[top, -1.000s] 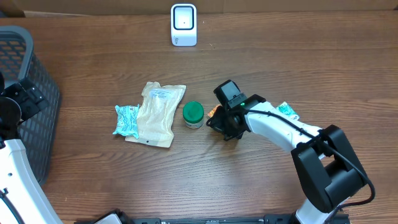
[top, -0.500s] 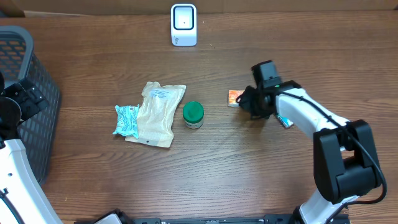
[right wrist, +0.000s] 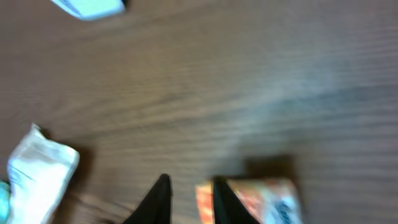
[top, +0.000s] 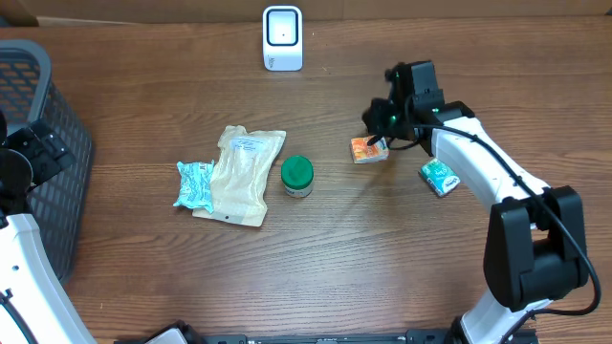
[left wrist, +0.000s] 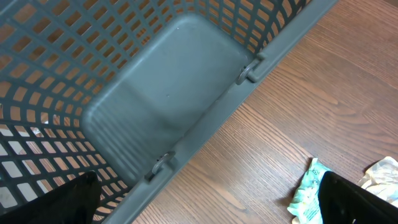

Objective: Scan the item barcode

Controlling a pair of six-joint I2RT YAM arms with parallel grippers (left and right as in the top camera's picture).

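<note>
A small orange packet [top: 366,150] lies on the wooden table, right of centre. My right gripper [top: 379,143] hangs just over its right end. In the blurred right wrist view the two black fingers [right wrist: 160,199] stand a little apart, so the right gripper [right wrist: 189,186] is open. Wood and the edge of the orange packet [right wrist: 261,199] show in the gap, and the rest of the packet lies behind the right finger. The white scanner [top: 282,38] stands at the table's far edge. My left gripper [left wrist: 208,205] is wide open and holds nothing, beside the basket.
A grey mesh basket [top: 29,48] stands at the far left. A beige pouch [top: 244,177], a teal packet [top: 195,184] and a green-lidded jar [top: 297,176] lie left of centre. Another teal packet [top: 439,177] lies under the right arm.
The right arm carried the orange packet from beside the jar to the right and toward the back. Its jaws have parted slightly and the packet now rests on the table. The left arm stayed still.
</note>
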